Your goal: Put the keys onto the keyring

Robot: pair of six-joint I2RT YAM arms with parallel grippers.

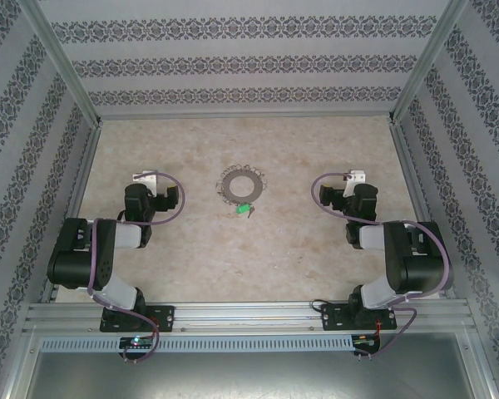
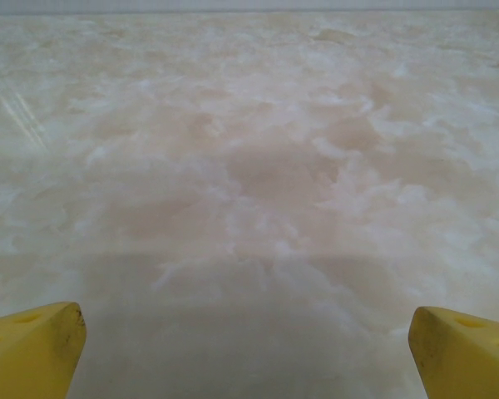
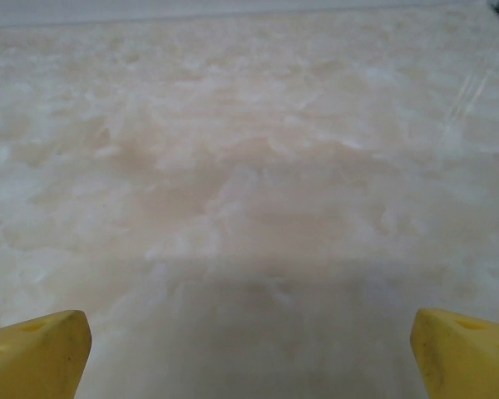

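Both grippers stand with their jaws spread wide and hold nothing. From the top external camera, the left gripper [image 1: 145, 178] hangs over the left part of the pale beige marbled table [image 1: 316, 249] and the right gripper [image 1: 355, 176] over the right part, each well apart from the task's things. Between them, about midway between the left and right edges and somewhat nearer to the far edge, lies the large flat dark-grey metal keyring [image 1: 225, 185], with a wide hole and a fringe of small silvery pieces around its outer edge. Just beside it, toward the near edge, lies the tiny key with a bright green head [image 1: 244, 209]; whether it touches the fringe I cannot tell. From the left wrist camera, the left gripper [image 2: 245, 328] shows two yellow fingertips [image 2: 41, 341] at the bottom corners, far from each other, with bare table between them. From the right wrist camera, the right gripper [image 3: 249, 332] looks alike, its yellow fingertips [image 3: 461, 345] wide and free. I judge that the key is very light, stiff and thin, so it can slide on the smooth table or turn in the pads; the green head seems the best place to pinch, leaving the blade free. The keyring is probably heavier and rigid, and it lies flat, so lifting it by the rim may need care.
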